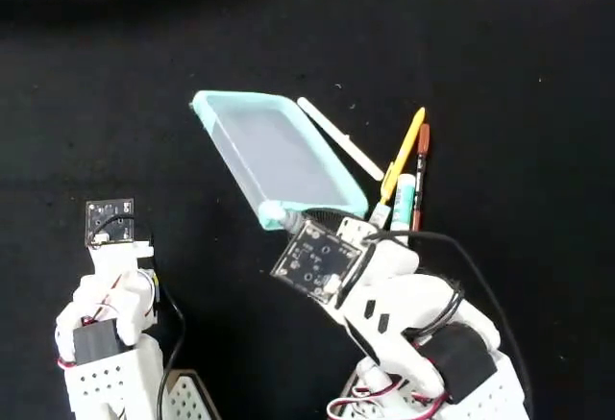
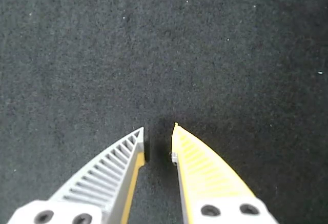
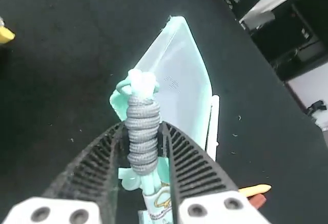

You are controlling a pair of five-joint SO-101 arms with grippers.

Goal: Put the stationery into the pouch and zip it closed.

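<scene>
On the black table (image 1: 538, 151), your right gripper (image 3: 143, 127) clamps the grey cord (image 3: 141, 112) of the pouch (image 1: 274, 156), pens (image 1: 404, 156) alongside; your left gripper (image 2: 159, 129) stands slightly parted.

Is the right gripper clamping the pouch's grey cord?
Yes, the right gripper presses the grey cord from both sides at the pouch corner.
</scene>
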